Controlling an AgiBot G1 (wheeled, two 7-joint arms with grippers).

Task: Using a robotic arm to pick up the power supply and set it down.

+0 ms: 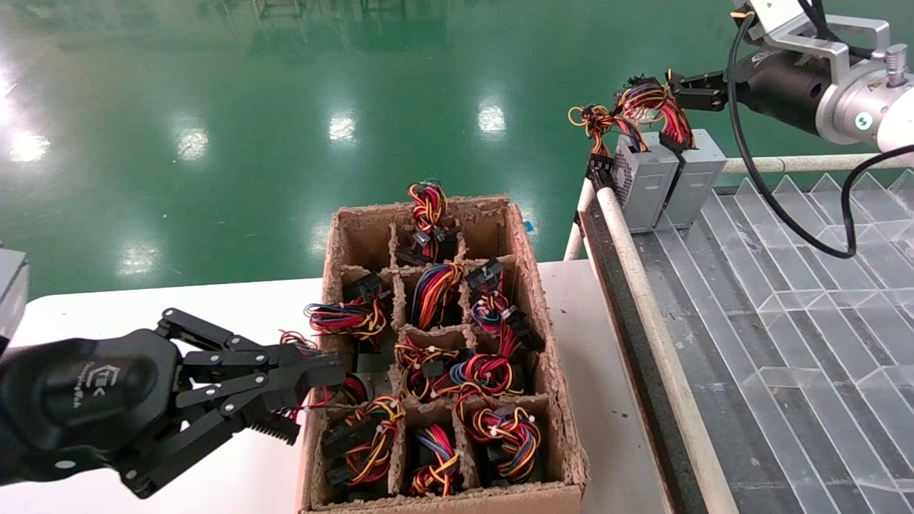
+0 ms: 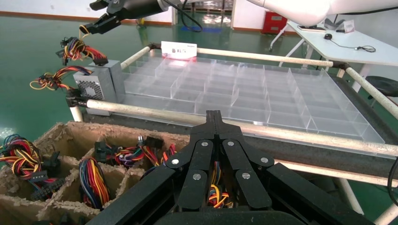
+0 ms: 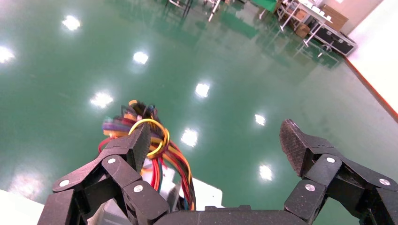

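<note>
Hovering nearest, the left gripper (image 1: 314,385) has its fingers (image 2: 214,123) pressed together with nothing between them, beside the cardboard box (image 1: 564,457) of wire bundles on the white bench (image 1: 107,314). Farther off, the power supply (image 1: 694,187) stands upright at the far corner of the clear divided tray (image 1: 785,335), touching a grille-faced box (image 1: 643,189). Above it, the right gripper (image 3: 216,145) has its fingers (image 3: 133,147) spread wide, one touching the wire bundle (image 3: 162,150).
</note>
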